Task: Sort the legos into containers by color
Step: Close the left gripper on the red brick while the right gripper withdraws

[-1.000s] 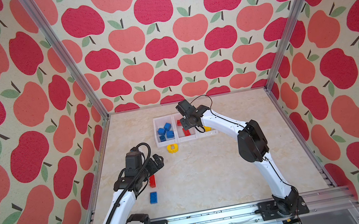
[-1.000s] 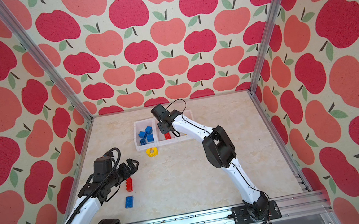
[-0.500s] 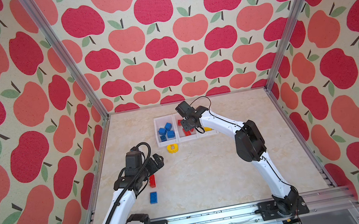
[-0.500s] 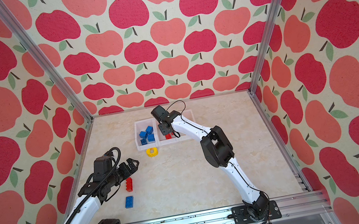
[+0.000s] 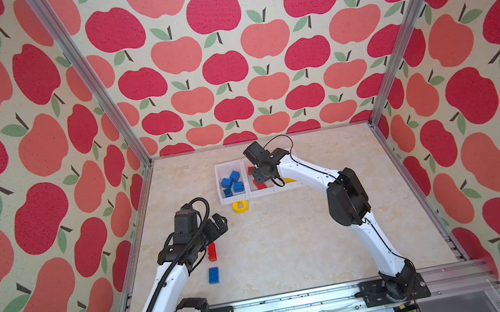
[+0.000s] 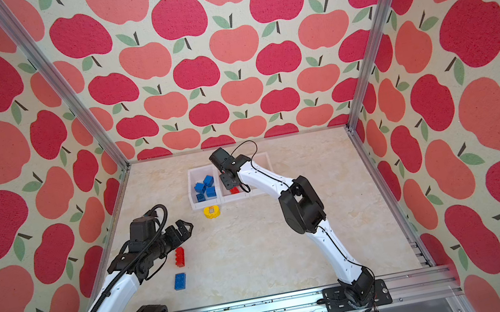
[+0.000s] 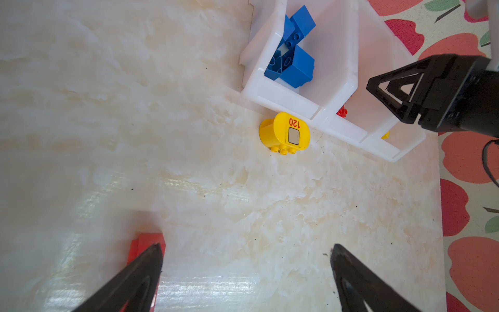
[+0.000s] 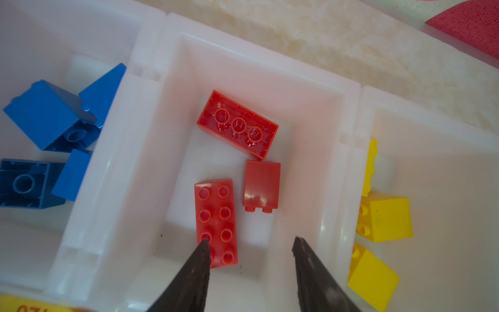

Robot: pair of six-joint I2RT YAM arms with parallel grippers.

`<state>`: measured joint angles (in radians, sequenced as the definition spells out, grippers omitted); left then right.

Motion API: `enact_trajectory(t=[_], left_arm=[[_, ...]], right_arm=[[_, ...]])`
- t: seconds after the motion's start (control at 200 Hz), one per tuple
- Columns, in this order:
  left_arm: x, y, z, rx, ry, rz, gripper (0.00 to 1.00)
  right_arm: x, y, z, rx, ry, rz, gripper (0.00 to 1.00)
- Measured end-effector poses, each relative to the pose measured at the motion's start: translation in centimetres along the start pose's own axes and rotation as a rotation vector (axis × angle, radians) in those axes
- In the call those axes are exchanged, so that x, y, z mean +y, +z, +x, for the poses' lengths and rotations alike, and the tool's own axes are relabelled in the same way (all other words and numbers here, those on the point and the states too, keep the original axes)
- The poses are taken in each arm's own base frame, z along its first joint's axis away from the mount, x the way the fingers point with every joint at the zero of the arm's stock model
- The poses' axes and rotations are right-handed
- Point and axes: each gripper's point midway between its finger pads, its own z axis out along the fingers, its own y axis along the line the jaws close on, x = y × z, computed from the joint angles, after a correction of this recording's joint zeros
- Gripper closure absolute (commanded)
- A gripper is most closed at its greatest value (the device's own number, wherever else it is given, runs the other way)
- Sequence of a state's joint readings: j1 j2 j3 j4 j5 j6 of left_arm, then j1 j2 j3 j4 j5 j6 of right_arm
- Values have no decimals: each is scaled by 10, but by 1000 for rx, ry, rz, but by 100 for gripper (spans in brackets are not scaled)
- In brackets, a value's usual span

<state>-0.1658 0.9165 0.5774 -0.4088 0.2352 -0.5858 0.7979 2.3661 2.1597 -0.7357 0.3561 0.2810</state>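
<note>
Tabletop [image 5: 292, 243] carries the containers [image 5: 235, 198] at 12 o'clock: we find blue legos [image 5: 231, 182] in the 9 o'clock bin, red legos [image 8: 237, 125] in the middle, yellow legos [image 8: 386, 216] at 3 o'clock. Right gripper [image 8: 249, 243] hangs over the middle bin, jaws parted, empty. Left gripper [image 7: 247, 247] stands wide open, empty, near a loose red brick [image 5: 212, 252]; a blue brick [image 5: 214, 275] lies at its 6 o'clock, a yellow piece [image 5: 240, 206] just beside the containers.

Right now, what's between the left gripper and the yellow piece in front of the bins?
Only bare tabletop, seen in the left wrist view, separates the left gripper from the yellow piece.
</note>
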Motion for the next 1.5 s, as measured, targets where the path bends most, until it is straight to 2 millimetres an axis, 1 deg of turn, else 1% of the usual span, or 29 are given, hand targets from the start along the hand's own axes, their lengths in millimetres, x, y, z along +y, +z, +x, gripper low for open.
enact_trajectory(t=[0.065, 0.13, 0.245, 0.405, 0.545, 0.76, 0.905, 1.111, 1.296, 1.501], left_arm=[[2, -2, 1, 9, -3, -16, 0], [4, -4, 2, 17, -1, -35, 0], [9, -10, 2, 31, 11, -75, 1], [20, -12, 11, 76, 14, -137, 6], [30, -5, 22, 150, 12, -206, 12], [42, 1, 33, 216, 33, -291, 17], [51, 7, 39, 254, 38, -340, 22], [60, 18, 48, 307, 35, -386, 33], [64, 27, 54, 339, 43, -407, 38], [64, 30, 53, 335, 47, -407, 44]], right_arm=[[4, -6, -1, -8, -4, -5, 47], [7, -16, -1, -13, -10, -12, 46], [12, -43, 3, -26, -9, -29, 41], [16, -82, 17, -38, 3, -66, 37], [13, -103, 37, -29, 25, -90, 36], [1, -115, 71, 14, 54, -96, 35], [-4, -119, 84, 21, 74, -101, 35], [-8, -123, 96, 25, 98, -104, 35], [-12, -129, 103, 22, 117, -105, 35], [-17, -130, 108, 24, 134, -102, 35]])
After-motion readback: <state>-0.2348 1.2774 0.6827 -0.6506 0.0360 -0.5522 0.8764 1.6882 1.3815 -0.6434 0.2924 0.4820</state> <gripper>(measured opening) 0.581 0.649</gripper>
